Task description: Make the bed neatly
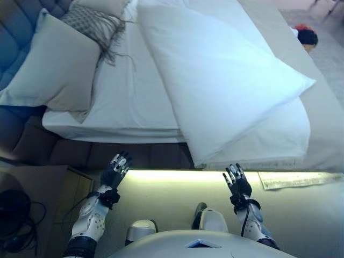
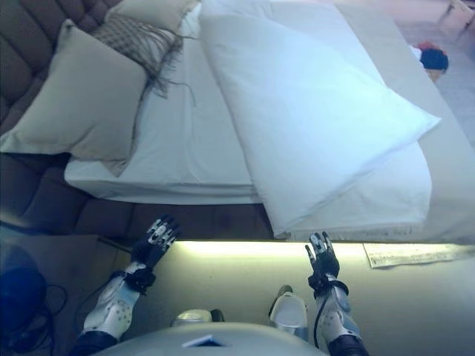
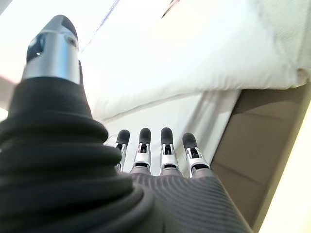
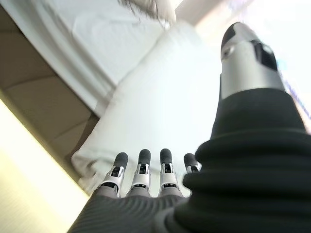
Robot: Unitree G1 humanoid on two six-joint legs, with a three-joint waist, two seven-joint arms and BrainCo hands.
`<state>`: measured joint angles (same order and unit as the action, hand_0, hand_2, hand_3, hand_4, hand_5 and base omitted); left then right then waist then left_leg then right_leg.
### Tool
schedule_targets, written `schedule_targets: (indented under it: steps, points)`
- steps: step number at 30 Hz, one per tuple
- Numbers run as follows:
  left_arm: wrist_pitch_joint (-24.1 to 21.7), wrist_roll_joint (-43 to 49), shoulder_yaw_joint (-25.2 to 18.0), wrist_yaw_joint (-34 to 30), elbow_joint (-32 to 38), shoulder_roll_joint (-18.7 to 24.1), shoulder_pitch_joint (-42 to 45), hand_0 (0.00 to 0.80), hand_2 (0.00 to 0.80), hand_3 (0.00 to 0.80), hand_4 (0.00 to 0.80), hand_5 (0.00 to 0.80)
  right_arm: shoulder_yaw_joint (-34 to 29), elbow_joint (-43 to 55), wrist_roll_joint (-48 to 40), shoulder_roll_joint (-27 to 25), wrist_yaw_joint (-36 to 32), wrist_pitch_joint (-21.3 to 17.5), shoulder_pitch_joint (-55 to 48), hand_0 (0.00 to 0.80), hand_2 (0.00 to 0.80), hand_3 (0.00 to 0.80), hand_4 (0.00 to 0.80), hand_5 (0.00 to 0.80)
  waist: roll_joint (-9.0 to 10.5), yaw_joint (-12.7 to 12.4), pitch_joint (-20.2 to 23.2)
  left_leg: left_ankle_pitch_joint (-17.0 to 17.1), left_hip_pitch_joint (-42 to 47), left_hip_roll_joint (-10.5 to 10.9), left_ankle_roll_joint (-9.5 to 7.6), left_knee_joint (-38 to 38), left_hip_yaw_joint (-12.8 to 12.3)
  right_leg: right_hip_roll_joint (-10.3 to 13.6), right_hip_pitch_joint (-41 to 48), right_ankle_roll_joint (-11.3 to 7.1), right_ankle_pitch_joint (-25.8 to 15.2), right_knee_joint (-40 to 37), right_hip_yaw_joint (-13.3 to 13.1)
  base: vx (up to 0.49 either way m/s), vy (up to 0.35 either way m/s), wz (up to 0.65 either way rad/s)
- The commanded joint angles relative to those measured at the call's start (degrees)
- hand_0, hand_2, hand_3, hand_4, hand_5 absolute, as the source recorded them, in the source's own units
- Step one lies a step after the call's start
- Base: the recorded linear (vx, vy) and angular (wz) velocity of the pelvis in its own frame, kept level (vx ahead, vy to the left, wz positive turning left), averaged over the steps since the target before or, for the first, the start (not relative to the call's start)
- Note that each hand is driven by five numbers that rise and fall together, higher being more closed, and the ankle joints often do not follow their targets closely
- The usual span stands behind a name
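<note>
A bed with a white sheet lies ahead. A white duvet is folded back on it at a slant, its near corner hanging over the bed's edge. A beige pillow leans at the head end on the left, with a fringed grey throw beyond it. My left hand and right hand hover over the floor just short of the bed's side, both open with straight fingers and holding nothing. The duvet also shows past my right hand.
A padded dark headboard runs along the left. A lit strip glows under the bed frame. A light rug lies on the floor at the right, and a red and dark object sits beyond the bed.
</note>
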<state>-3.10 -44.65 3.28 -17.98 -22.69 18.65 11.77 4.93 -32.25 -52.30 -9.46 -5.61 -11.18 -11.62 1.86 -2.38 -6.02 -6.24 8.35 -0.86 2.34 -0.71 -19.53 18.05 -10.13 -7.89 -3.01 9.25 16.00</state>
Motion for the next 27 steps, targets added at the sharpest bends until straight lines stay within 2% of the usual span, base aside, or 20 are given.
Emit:
schedule_targets:
  steps: [1, 3, 5, 6, 7, 8, 9, 10, 12, 15, 16, 18, 19, 20, 21, 22, 23, 25, 27]
  points:
    - [-1.6, -1.7, -1.6, -1.2, 2.3, 1.2, -1.6, 0.000, 0.000, 0.000, 0.000, 0.000, -2.7, 3.9, 2.6, 0.2, -2.8, -1.3, 0.7, 0.000, 0.000, 0.000, 0.000, 0.000, 1.16, 0.5, 0.6, -6.4, -5.4, 1.1, -4.91, -10.2, 7.6, 3.8, 0.8, -4.77, -13.0, -6.0, -4.3, 0.247, -0.391, -0.20]
    - [-1.2, -1.6, -2.4, -2.0, 2.7, 1.8, -0.8, 0.000, 0.000, 0.000, 0.000, 0.000, -3.5, 5.5, 3.4, 0.0, -3.7, 0.5, -0.8, 0.000, 0.000, 0.000, 0.000, 0.000, 1.53, 1.1, 1.1, -6.5, -5.9, -1.8, -3.51, -12.0, 8.4, 3.8, 1.8, -5.05, -10.5, -5.2, -5.7, 0.249, -0.413, 0.25]
    - [-1.1, -2.4, -2.6, -1.7, 3.8, 2.2, -0.3, 0.000, 0.000, 0.000, 0.000, 0.000, -3.4, 6.8, 2.6, -1.5, -4.3, 1.6, -2.1, 0.000, 0.000, 0.000, 0.000, 0.000, 2.11, 1.2, 1.5, -6.3, -6.4, -5.3, -1.86, -13.5, 9.4, 2.7, 3.4, -5.17, -7.3, -5.4, -5.2, 0.239, -0.476, 0.71]
    - [-1.2, -3.3, -2.8, -0.3, 4.5, 2.4, 0.2, 0.000, 0.000, 0.000, 0.000, 0.000, -2.9, 7.5, 2.4, -2.6, -4.1, 2.8, -2.1, 0.000, 0.000, 0.000, 0.000, 0.000, 2.08, 1.2, 1.3, -6.3, -5.7, -7.6, -1.07, -14.0, 9.9, 1.5, 2.8, -4.74, -5.8, -2.5, -4.6, 0.213, -0.462, 0.72]
    - [-1.2, -4.7, -3.3, 0.4, 4.7, 2.6, 0.6, 0.000, 0.000, 0.000, 0.000, 0.000, -2.2, 8.4, 2.4, -3.4, -4.0, 3.5, -1.9, 0.000, 0.000, 0.000, 0.000, 0.000, 2.13, 1.3, 1.4, -4.9, -5.0, -9.3, -0.39, -13.7, 10.0, 0.6, 1.8, -4.08, -4.2, -0.1, -4.5, 0.185, -0.385, 0.64]
    - [-1.1, -5.5, -3.6, 0.3, 4.8, 2.6, 0.9, 0.000, 0.000, 0.000, 0.000, 0.000, -1.7, 9.4, 2.2, -4.0, -3.6, 3.8, -2.0, 0.000, 0.000, 0.000, 0.000, 0.000, 1.81, 1.4, 1.3, -2.8, -5.0, -10.8, 0.43, -13.6, 10.2, -0.4, 1.5, -3.40, -2.3, 0.9, -4.5, 0.161, -0.352, 0.59]
    - [-1.6, -5.9, -3.4, -0.1, 4.7, 2.2, 1.4, 0.000, 0.000, 0.000, 0.000, 0.000, -1.1, 10.7, 1.0, -5.1, -2.7, 4.1, -2.2, 0.000, 0.000, 0.000, 0.000, 0.000, 1.22, 1.0, 1.0, 3.3, -6.1, -13.4, 2.24, -14.5, 11.8, -2.8, 2.7, -1.78, 0.0, 1.2, -3.3, 0.126, -0.355, 0.50]
    - [-2.5, -6.2, -2.8, -0.2, 4.9, 1.8, 1.8, 0.000, 0.000, 0.000, 0.000, 0.000, -0.9, 10.7, -0.2, -5.9, -3.0, 3.9, -2.2, 0.000, 0.000, 0.000, 0.000, 0.000, 1.12, 0.4, 0.8, 8.1, -7.7, -14.8, 3.26, -15.3, 13.3, -4.7, 4.1, -0.36, 1.1, 0.7, -2.2, 0.098, -0.363, 0.47]
    - [-3.4, -6.8, -1.7, 0.2, 5.6, 0.9, 2.1, 0.000, 0.000, 0.000, 0.000, 0.000, -0.4, 10.3, -0.7, -7.4, -3.6, 3.5, -2.0, 0.000, 0.000, 0.000, 0.000, 0.000, 1.26, -0.6, 0.4, 12.8, -10.5, -16.0, 3.68, -16.2, 15.2, -6.7, 6.0, 1.69, 2.5, -0.4, -0.2, 0.057, -0.317, 0.49]
    - [-5.2, -6.9, 0.2, 0.3, 3.5, -0.7, 0.9, 0.000, 0.000, 0.000, 0.000, 0.000, 0.8, 10.1, -0.7, -9.1, -3.4, 3.0, -1.3, 0.000, 0.000, 0.000, 0.000, 0.000, 1.26, -1.0, 0.4, 16.3, -13.4, -17.2, 4.12, -16.7, 15.2, -9.1, 7.2, 4.22, 4.7, -1.2, 1.9, 0.059, -0.260, 0.55]
    - [-5.6, -7.0, 0.7, 0.2, 2.6, -1.2, 0.6, 0.000, 0.000, 0.000, 0.000, 0.000, 1.5, 10.0, -0.7, -9.6, -3.0, 2.7, -1.2, 0.000, 0.000, 0.000, 0.000, 0.000, 1.00, -1.1, 0.4, 15.2, -13.5, -17.2, 4.86, -17.5, 15.1, -9.9, 8.1, 4.39, 6.4, -1.0, 2.0, 0.114, -0.217, 0.82]
    - [-5.7, -6.7, 0.9, -0.1, 1.6, -1.9, 0.6, 0.000, 0.000, 0.000, 0.000, 0.000, 2.0, 9.9, -0.6, -9.7, -2.3, 2.6, -1.0, 0.000, 0.000, 0.000, 0.000, 0.000, 0.64, -1.3, 0.4, 14.5, -13.7, -16.7, 5.06, -17.9, 14.1, -10.5, 8.7, 5.02, 7.3, -1.0, 2.9, 0.102, -0.151, 0.73]
    - [-4.7, -5.9, 1.0, -0.3, 1.5, -2.2, 0.5, 0.000, 0.000, 0.000, 0.000, 0.000, 2.1, 10.1, -0.8, -9.4, -1.5, 2.4, -1.1, 0.000, 0.000, 0.000, 0.000, 0.000, 0.05, -1.6, 0.4, 13.6, -14.2, -15.1, 5.14, -17.5, 12.0, -10.6, 9.8, 5.07, 7.9, -0.9, 4.5, 0.091, -0.108, 0.29]
    - [-4.3, -5.7, 0.9, -0.5, 1.6, -2.2, 0.6, 0.000, 0.000, 0.000, 0.000, 0.000, 2.0, 10.3, -0.8, -9.3, -1.4, 2.3, -1.2, 0.000, 0.000, 0.000, 0.000, 0.000, -0.09, -1.7, 0.4, 13.4, -14.4, -14.6, 5.19, -17.4, 11.6, -10.6, 10.3, 5.00, 8.0, -1.0, 4.9, 0.140, -0.104, 0.22]
    - [-2.7, -4.8, 0.8, -1.1, 2.4, -2.2, 0.5, 0.000, 0.000, 0.000, 0.000, 0.000, 2.0, 11.2, -1.0, -8.6, -0.1, 1.5, -2.2, 0.000, 0.000, 0.000, 0.000, 0.000, -0.46, -1.9, 0.5, 12.6, -14.6, -12.6, 5.34, -15.8, 9.7, -10.3, 11.9, 4.67, 8.0, -1.4, 6.6, 0.114, -0.010, 0.40]
    - [-2.1, -4.5, 0.7, -1.5, 2.9, -2.2, 0.5, 0.000, 0.000, 0.000, 0.000, 0.000, 2.0, 11.5, -0.9, -8.3, 0.2, 1.0, -2.7, 0.000, 0.000, 0.000, 0.000, 0.000, -0.71, -2.1, 0.7, 12.1, -14.2, -11.1, 5.26, -13.8, 9.5, -10.0, 12.6, 4.22, 7.9, -1.8, 7.2, 0.131, 0.035, 0.71]
    - [-1.9, -4.3, 0.7, -1.8, 3.2, -2.2, 0.5, 0.000, 0.000, 0.000, 0.000, 0.000, 2.2, 11.7, -0.8, -8.1, 0.4, 0.8, -2.8, 0.000, 0.000, 0.000, 0.000, 0.000, -1.03, -2.5, 1.0, 11.4, -13.7, -9.4, 4.93, -10.9, 10.5, -9.9, 13.0, 3.74, 7.7, -2.1, 7.1, 0.117, 0.074, 0.68]
    - [-1.5, -3.8, 0.7, -1.9, 4.0, -2.1, 0.6, 0.000, 0.000, 0.000, 0.000, 0.000, 2.6, 12.1, -0.8, -7.6, 1.2, 0.5, -2.7, 0.000, 0.000, 0.000, 0.000, 0.000, -1.50, -3.1, 1.6, 10.5, -12.8, -6.2, 3.17, -5.7, 12.5, -9.4, 12.8, 3.33, 6.6, -2.5, 6.7, 0.054, 0.105, 0.32]
    - [-0.5, -2.8, 0.2, -2.5, 4.0, -1.5, 0.3, 0.000, 0.000, 0.000, 0.000, 0.000, 3.0, 11.8, -1.8, -6.9, 1.6, -0.6, -2.6, 0.000, 0.000, 0.000, 0.000, 0.000, -1.61, -2.8, 2.1, 8.7, -11.5, -5.3, 2.51, -4.8, 12.3, -9.0, 13.0, 3.08, 6.7, -2.2, 5.7, 0.055, 0.084, 0.05]
